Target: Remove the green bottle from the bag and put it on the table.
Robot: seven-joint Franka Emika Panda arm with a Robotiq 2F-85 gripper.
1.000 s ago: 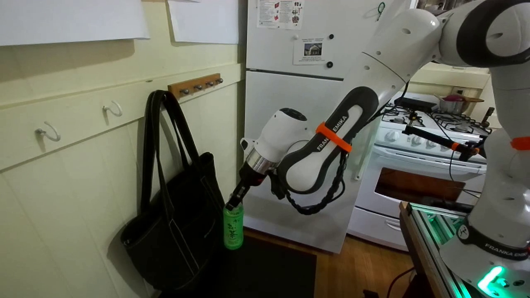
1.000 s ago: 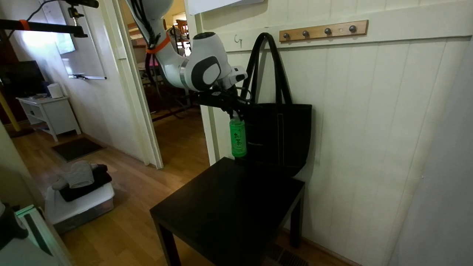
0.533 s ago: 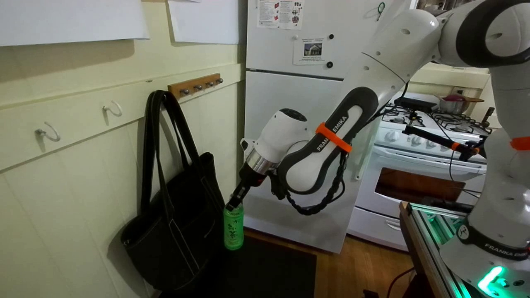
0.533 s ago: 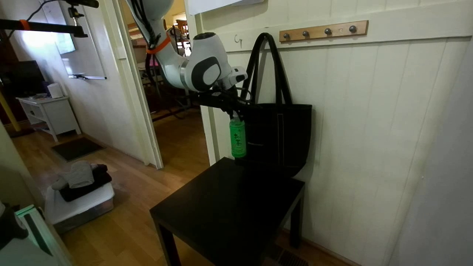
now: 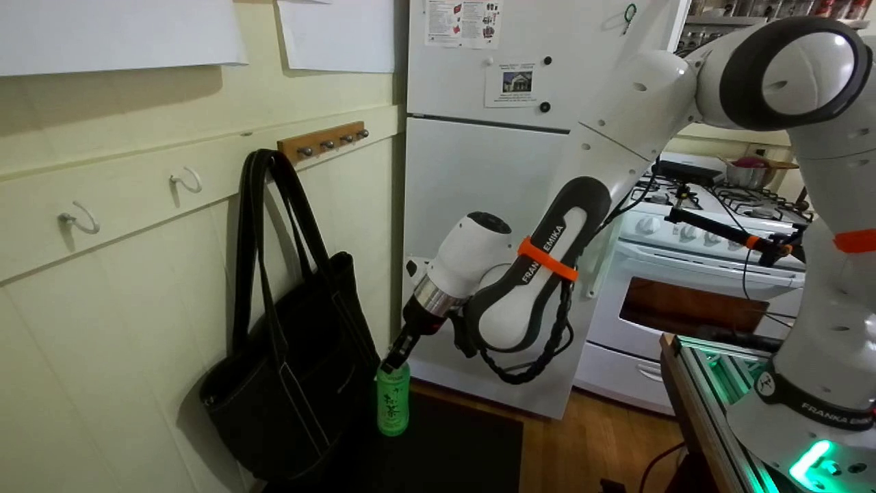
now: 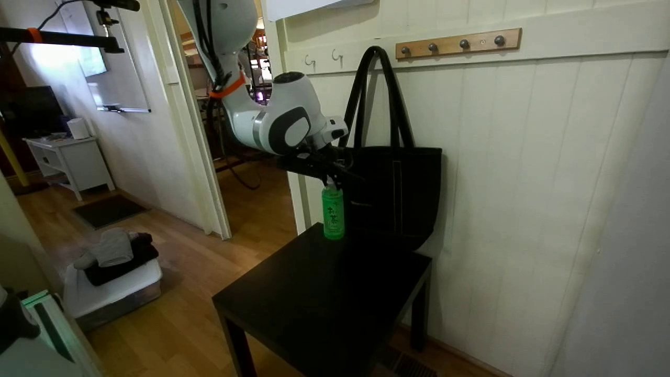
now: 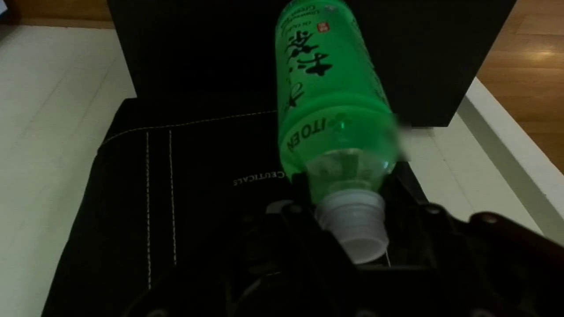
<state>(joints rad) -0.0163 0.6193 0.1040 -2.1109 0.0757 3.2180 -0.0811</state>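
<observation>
The green bottle [image 5: 393, 404] hangs roughly upright outside the bag, pale cap up, over the far corner of the dark table [image 6: 314, 293]. In the wrist view my gripper [image 7: 346, 185] is shut around the neck of the bottle [image 7: 330, 79], just below its white cap. Black fingers press on both sides of it. Whether the bottle's base touches the tabletop I cannot tell; the wrist view cuts it off. Right beside the bottle, the black bag [image 6: 392, 199] hangs on the wall by its two straps. The bag [image 7: 128, 211] fills the lower left behind the bottle in the wrist view.
A wooden peg rack [image 6: 460, 43] and white hooks [image 5: 185, 181] are fixed to the wall above. The refrigerator [image 5: 479, 274] stands behind the arm, with the stove [image 5: 691, 274] further along. A lidded bin [image 6: 112, 293] with cloths sits on the floor.
Over the last half second the arm has come down, carrying the bottle lower toward the tabletop, with a slight sideways shift. The grip on the neck is unchanged, and the bag stays put.
</observation>
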